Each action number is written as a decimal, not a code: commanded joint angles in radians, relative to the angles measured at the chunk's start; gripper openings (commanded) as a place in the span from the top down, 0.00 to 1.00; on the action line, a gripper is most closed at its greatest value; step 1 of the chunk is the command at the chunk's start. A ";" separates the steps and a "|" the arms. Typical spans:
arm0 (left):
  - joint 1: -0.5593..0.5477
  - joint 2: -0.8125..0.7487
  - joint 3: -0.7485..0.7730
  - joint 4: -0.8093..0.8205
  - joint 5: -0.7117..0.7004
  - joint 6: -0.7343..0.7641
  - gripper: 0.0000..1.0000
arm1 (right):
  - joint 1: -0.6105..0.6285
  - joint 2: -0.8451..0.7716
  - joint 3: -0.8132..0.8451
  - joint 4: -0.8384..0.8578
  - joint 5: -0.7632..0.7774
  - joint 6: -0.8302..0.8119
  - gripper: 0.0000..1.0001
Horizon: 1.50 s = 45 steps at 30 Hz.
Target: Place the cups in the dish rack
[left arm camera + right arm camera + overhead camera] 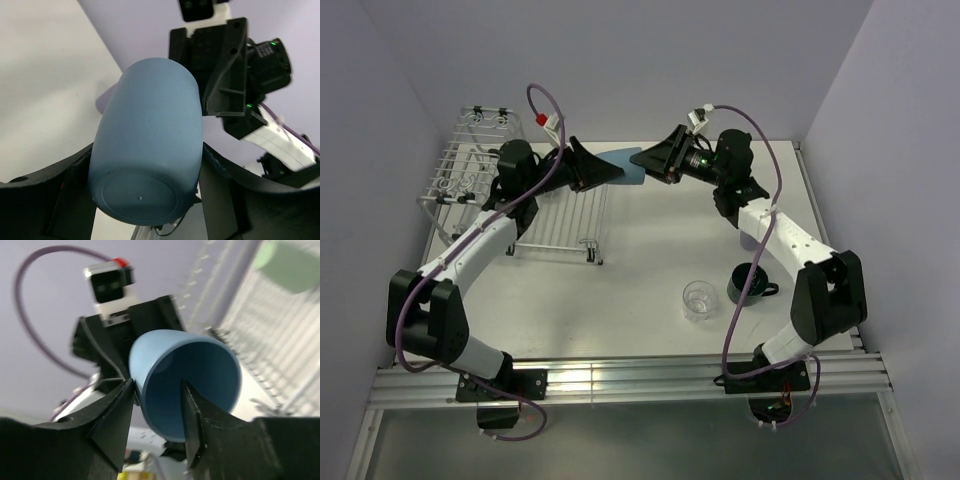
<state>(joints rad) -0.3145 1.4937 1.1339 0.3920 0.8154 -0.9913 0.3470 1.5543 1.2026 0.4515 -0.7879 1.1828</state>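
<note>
The light blue tumbler (628, 166) hangs in the air over the far part of the table, caught between the two grippers where they meet nose to nose. It lies roughly on its side, with its long axis running along the line between them. Its base faces back toward the left wrist and its open mouth faces the right one. The left gripper (607, 172) is pressed shut on the tumbler's body, one finger on each flank. The right gripper (157, 425) stands parted astride the rim, with one finger outside the wall and the other inside the mouth, where a gap shows, so it does not seem to be bearing the cup. The white wire dish rack (565, 215) sits just to the left of the cup and lower, directly under the left forearm, so the left arm is much the nearer. That arm stretches forward along the rack's flat tray with its wrist turned rightward. The right arm folds back and reaches left. The clear glass (699, 300) and the dark green mug (750, 283) wait on the table near the right arm's base.
</note>
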 commanded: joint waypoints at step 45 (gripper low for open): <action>0.038 0.790 1.179 -1.343 -1.004 0.599 0.95 | -0.042 -0.111 0.126 -0.777 0.573 -0.589 0.46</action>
<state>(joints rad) -0.2768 2.2700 2.2581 -0.9539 -0.1612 -0.4046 0.2985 1.4643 1.3178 -0.3378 -0.2260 0.6086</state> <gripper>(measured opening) 0.720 0.539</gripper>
